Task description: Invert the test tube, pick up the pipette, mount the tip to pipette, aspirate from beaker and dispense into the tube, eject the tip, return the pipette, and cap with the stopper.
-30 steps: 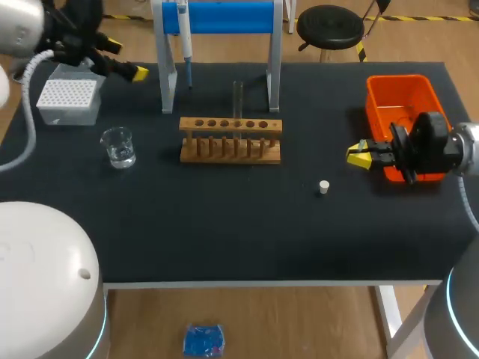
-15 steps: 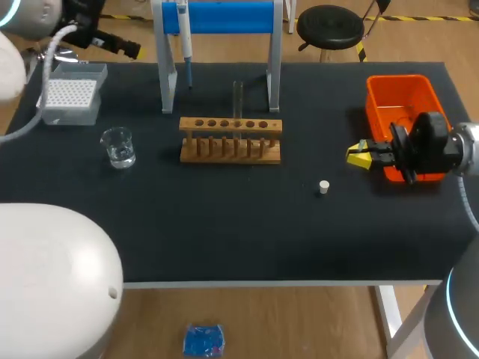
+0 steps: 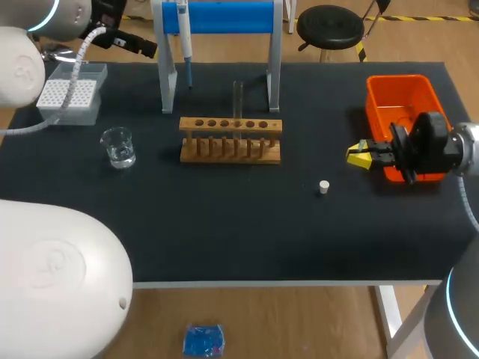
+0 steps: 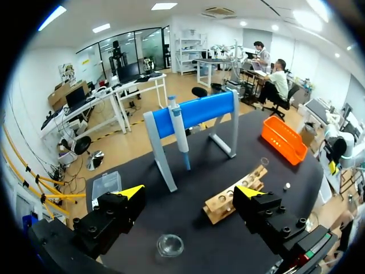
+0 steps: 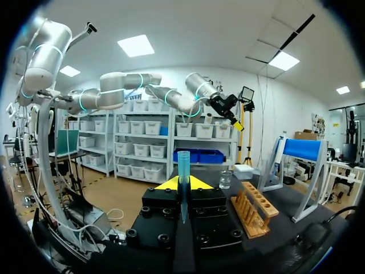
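Outwardly from the jaws: the left gripper (image 4: 191, 192) has its fingers spread wide with nothing between them, high over the table's far left corner, beyond the tip box (image 3: 69, 96). The right gripper (image 5: 182, 184) has its fingers closed on what looks like a pale blue tip (image 5: 182, 162), pinched upright, and hangs just beside the orange bin (image 3: 400, 97). Progress appears early. The tube (image 3: 238, 96) stands upright in the rack (image 3: 230, 140), so the inverting seems done. The pipette (image 3: 184, 34) hangs on the blue stand (image 3: 224, 16), not yet picked up. Mounting, aspirating from the beaker (image 3: 118, 146), dispensing, ejecting, returning and capping all remain. The stopper (image 3: 323, 187) lies on the mat between rack and right gripper, apart from both. As for obstacles, the stand's left post rises just beside the pipette on the left gripper's side and would likely crowd a grasp. The tube's mouth sits in front of the stand, near the pipette's hanging end.
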Action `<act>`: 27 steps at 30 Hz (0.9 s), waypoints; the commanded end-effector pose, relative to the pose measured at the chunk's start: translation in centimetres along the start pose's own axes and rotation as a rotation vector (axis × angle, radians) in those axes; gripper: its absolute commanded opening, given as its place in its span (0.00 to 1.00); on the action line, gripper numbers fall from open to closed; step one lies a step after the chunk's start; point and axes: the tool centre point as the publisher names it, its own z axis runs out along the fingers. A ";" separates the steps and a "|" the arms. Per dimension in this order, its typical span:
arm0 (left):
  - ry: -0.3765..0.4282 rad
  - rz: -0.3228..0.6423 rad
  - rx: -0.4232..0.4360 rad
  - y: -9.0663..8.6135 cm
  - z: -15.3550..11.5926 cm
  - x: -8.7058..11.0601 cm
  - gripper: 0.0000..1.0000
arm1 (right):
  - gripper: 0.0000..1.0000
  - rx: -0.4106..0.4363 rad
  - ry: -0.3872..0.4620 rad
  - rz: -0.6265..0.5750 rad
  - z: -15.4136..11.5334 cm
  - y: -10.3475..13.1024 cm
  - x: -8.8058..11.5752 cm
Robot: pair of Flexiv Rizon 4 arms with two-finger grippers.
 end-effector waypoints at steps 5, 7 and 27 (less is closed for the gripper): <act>0.001 -0.001 -0.003 0.0 0.0 -0.1 1.00 | 0.00 0.001 -0.002 -0.001 0.1 0.0 0.1; 0.001 -0.001 -0.003 0.0 0.0 -0.1 1.00 | 0.00 0.001 -0.002 -0.001 0.1 0.0 0.1; -0.032 -0.016 -0.005 -5.3 7.5 1.6 1.00 | 0.00 0.001 -0.002 -0.001 0.1 0.0 0.1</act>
